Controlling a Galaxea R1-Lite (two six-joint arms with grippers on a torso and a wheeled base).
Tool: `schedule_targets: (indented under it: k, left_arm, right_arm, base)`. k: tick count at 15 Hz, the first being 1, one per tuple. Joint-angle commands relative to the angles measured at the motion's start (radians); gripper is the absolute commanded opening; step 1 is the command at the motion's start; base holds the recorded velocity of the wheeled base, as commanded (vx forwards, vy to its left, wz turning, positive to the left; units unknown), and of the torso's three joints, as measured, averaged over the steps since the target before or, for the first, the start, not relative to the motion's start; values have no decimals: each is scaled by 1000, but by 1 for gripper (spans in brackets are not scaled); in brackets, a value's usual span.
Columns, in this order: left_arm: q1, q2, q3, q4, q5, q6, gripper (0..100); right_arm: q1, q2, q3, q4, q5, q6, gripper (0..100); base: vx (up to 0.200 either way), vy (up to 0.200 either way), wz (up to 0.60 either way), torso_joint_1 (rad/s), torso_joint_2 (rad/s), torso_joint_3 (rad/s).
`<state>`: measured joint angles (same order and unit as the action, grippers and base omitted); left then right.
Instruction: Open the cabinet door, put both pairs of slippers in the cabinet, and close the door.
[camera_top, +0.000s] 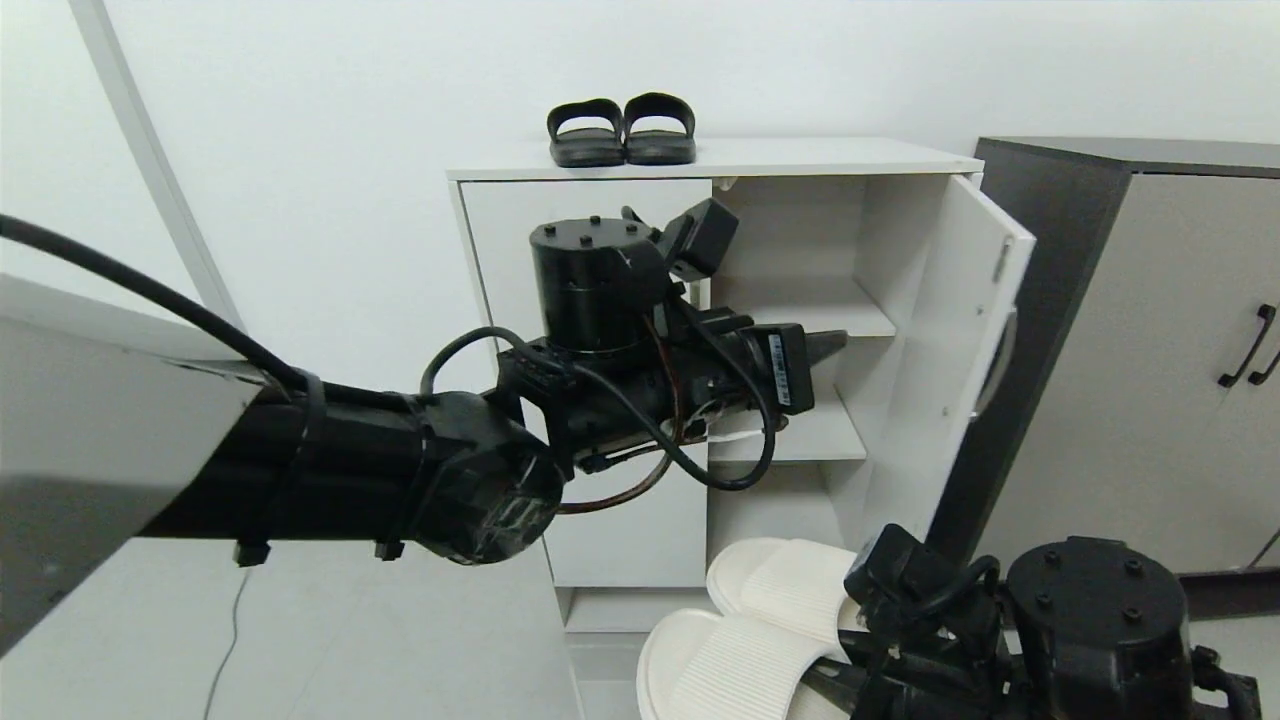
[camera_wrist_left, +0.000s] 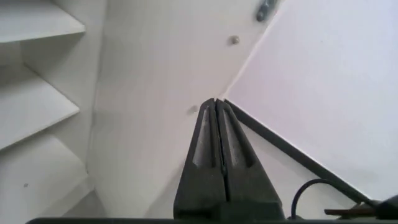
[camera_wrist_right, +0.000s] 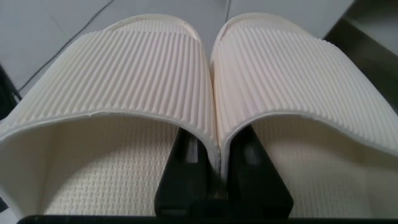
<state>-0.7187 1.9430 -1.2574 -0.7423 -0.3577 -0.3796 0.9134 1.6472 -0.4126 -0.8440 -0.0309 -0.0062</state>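
The white cabinet (camera_top: 820, 157) stands with its right door (camera_top: 950, 350) swung open, showing bare shelves (camera_top: 815, 310) inside. A pair of black slippers (camera_top: 620, 132) rests on the cabinet top. My left gripper (camera_top: 835, 345) is shut on nothing, its tip at the opening near the door's inner face (camera_wrist_left: 155, 81); its closed fingers (camera_wrist_left: 205, 149) point sideways at the door. A pair of white ribbed slippers (camera_top: 760, 620) hangs low in front of the cabinet. My right gripper (camera_wrist_right: 219, 168) is shut on the two adjoining inner walls of the white slippers (camera_wrist_right: 155, 81).
The cabinet's left door (camera_top: 590, 210) is closed. A dark grey cabinet (camera_top: 1150, 330) with black handles stands close on the right, just behind the open door. A thin cable (camera_top: 225, 640) lies on the pale floor at the left.
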Motion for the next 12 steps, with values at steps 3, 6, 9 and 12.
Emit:
schedule_targets:
  k: [3, 6, 9, 12]
  left_arm:
    - [70, -210, 184, -5, 5, 2, 0]
    - [78, -510, 467, 0, 6, 11, 0]
    - [111, -871, 742, 74, 49, 19, 0]
    - [232, -1208, 880, 327, 172, 140, 0]
  right_arm:
    - [-65, -4, -34, -1, -1, 5, 0]
    - [-84, -1, -43, -1, -1, 5, 0]
    - [-84, -4, -43, -1, -1, 5, 0]
    - [-85, -17, -43, -1, -1, 5, 0]
  base:
    - [0, 0, 0, 0, 0, 0]
    - [0, 0, 0, 0, 0, 0]
    - [0, 0, 0, 0, 0, 0]
    - [0, 0, 0, 0, 0, 0]
